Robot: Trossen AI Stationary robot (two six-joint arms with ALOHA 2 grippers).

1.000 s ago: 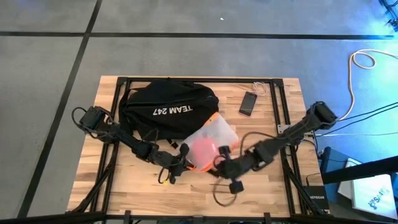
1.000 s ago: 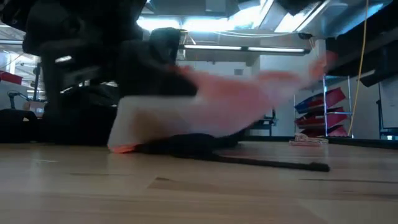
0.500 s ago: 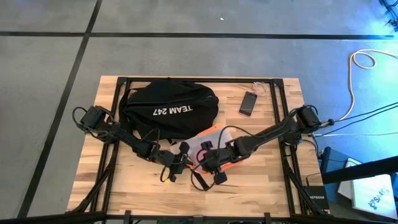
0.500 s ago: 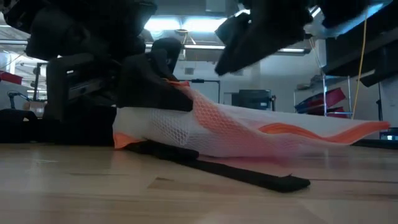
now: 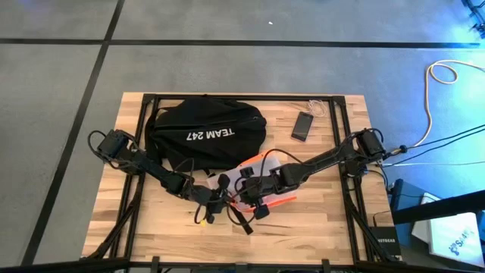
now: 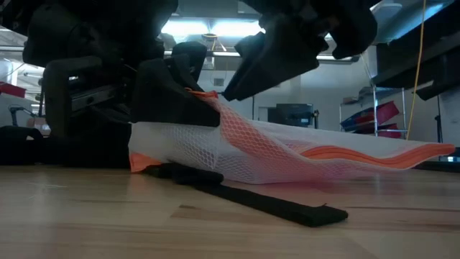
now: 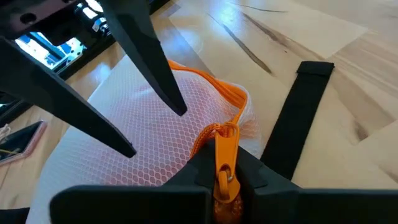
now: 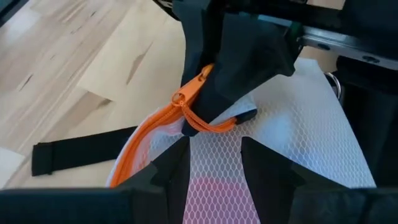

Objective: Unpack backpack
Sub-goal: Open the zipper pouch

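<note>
The black backpack [image 5: 204, 136] lies at the table's far middle. One of its black straps [image 6: 251, 201] runs flat along the wood. In front of it lies a white mesh pouch [image 5: 258, 176] with an orange zipper [image 8: 155, 134]. My left gripper [image 7: 225, 168] is shut on the pouch's zipper end. My right gripper [image 8: 214, 146] is open just above the pouch, facing the left one. Its fingers [image 7: 152, 81] straddle the mesh next to the orange zipper pull loop [image 8: 208, 124]. My left gripper pinches the orange zipper end [image 7: 225, 140] at the pouch's corner between its two fingers. It comes from the table's left, slanting slightly down. That corner [image 6: 205, 97] is held up off the wood, and the pouch slopes down from it onto the table [image 6: 374, 160]. My right gripper: whether its fingertips touch the mesh I cannot tell.
A flat black phone [image 5: 303, 125] lies at the far right beside a small cable. Bare wood shows along the near edge [image 5: 318, 235] and at the near left. The black table frame runs along both sides.
My right gripper has moved toward the table's left and down, over the pouch, up to my left gripper. The pouch, blurred in motion a second ago, now lies still, with its far end on the table and its zipper corner held up.
</note>
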